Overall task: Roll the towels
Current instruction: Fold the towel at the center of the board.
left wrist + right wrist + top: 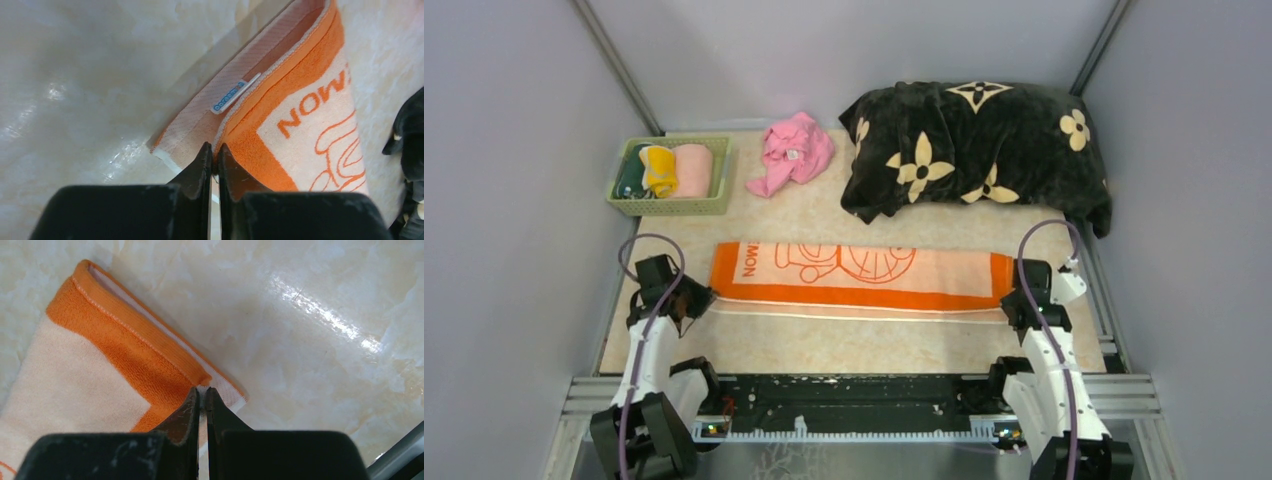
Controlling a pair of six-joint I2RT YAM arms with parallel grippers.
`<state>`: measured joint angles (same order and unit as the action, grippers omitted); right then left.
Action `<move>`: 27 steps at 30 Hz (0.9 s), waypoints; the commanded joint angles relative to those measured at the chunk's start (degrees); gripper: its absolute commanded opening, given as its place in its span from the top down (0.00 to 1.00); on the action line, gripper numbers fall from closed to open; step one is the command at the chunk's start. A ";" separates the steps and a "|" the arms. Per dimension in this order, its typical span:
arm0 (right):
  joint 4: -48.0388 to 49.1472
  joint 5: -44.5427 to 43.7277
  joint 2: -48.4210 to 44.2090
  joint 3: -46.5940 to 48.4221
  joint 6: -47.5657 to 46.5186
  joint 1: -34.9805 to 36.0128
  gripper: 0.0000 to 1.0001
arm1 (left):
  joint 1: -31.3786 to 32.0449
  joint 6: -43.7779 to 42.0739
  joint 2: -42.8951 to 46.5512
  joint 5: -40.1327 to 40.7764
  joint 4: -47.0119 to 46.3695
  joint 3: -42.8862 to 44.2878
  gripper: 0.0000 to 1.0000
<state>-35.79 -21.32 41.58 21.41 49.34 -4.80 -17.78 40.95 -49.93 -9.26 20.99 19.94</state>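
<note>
**Top external view: both my grippers pinch the long peach towel's near corners**

Top external view shows the peach towel (859, 275) lying as a long strip across the middle of the frame, on the marbled table (824, 345). Its band of orange runs along the lower edge, and orange line drawings and lettering run along the upper part.

My left gripper (694, 300) is at the strip's lower left corner and my right gripper (1009, 300) at its lower right corner. Both arms reach up from the bottom of the frame, with the wrists turned inward toward the cloth.

From the left wrist, the left gripper (212, 150) has its black fingers pressed almost together on the fuzzy orange hem. A flatter, woven peach layer carrying a small white label (235, 95) sticks out beside that hem.

From the right wrist, the right gripper (202, 392) is likewise squeezed to a thin slit on the corner. A white edge shows there below the stitched orange border.

Further out, a green mesh basket (714, 205) at upper left holds rolled cloths (660, 170). A crumpled pink cloth (792, 150) lies to the right of the basket. A plush black blanket (979, 150) with beige flowers is heaped at upper right.
</note>
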 commanded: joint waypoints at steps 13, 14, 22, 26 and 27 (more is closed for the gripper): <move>-6.21 -7.53 -7.87 6.65 2.88 -0.65 1.00 | -0.50 1.94 4.43 8.29 8.70 6.54 0.93; -6.06 -7.48 -8.13 6.39 3.01 -0.65 1.00 | -0.53 2.56 4.12 8.41 8.99 6.21 0.93; -4.54 -3.17 -3.72 2.31 7.18 -0.65 1.00 | -0.50 7.81 3.85 11.20 9.86 2.66 0.91; -3.74 -2.62 -4.10 -0.41 8.89 -0.65 1.00 | -0.51 8.41 3.70 12.89 10.22 2.20 0.89; -3.83 -2.85 -4.28 -0.62 9.00 -0.67 1.00 | -0.55 8.39 3.70 13.18 10.29 2.27 0.89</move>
<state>-41.21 -23.38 37.95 21.56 55.92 -4.78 -17.78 47.79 -46.54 0.10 30.94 22.50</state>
